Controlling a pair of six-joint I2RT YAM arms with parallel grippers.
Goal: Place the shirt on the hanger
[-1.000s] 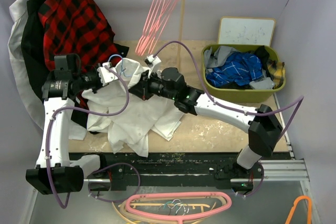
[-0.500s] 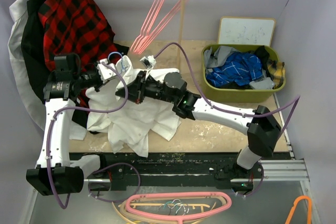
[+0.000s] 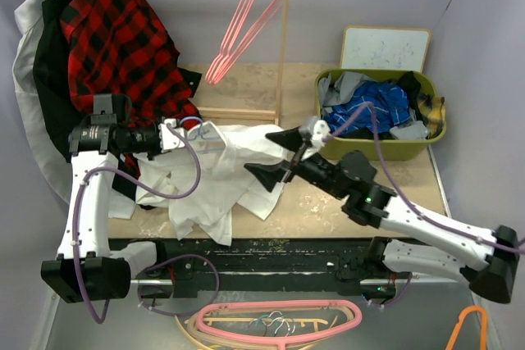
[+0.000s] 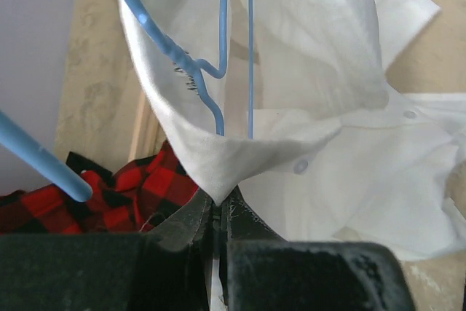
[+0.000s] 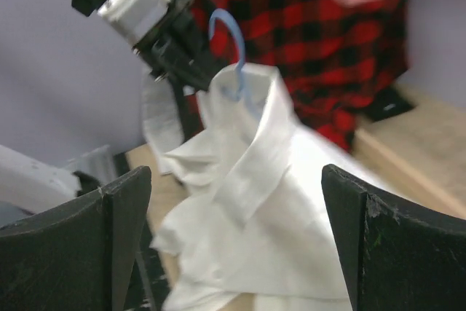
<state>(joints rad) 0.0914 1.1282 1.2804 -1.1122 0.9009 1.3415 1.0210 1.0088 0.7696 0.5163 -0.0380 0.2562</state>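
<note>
Cloth from one white shirt (image 3: pixel 217 186) lies in a rumpled heap on the counter (image 3: pixel 316 202), toward 9 o'clock in the top view, with its collar end lifted at the heap's 11 o'clock. One light-blue hanger (image 4: pixel 169 45) is threaded through that collar, and in the right wrist view its hook stands up out of the neck opening. There are two arms. The left end effector (image 4: pixel 217 213) has its fingers pressed together on the tip of the collar. The right end effector (image 3: pixel 277 155) is spread wide at the shirt's 3 o'clock, just beside the cloth and gripping nothing. One red-and-black plaid shirt (image 3: pixel 115 38) hangs at 10 o'clock. A bunch of pink hangers (image 3: pixel 246 22) hangs from the rail at 12 o'clock, their wires overlapping too much to count. One green bin (image 3: pixel 435 141) sits at 2 o'clock, holding a blue checked garment (image 3: pixel 369 108) among other clothes, and one whiteboard (image 3: pixel 385 47) leans behind it. More pink hangers (image 3: pixel 279 317) lie below the arm bases at 6 o'clock, with one orange hanger (image 3: pixel 467 325) at 5 o'clock.
</note>
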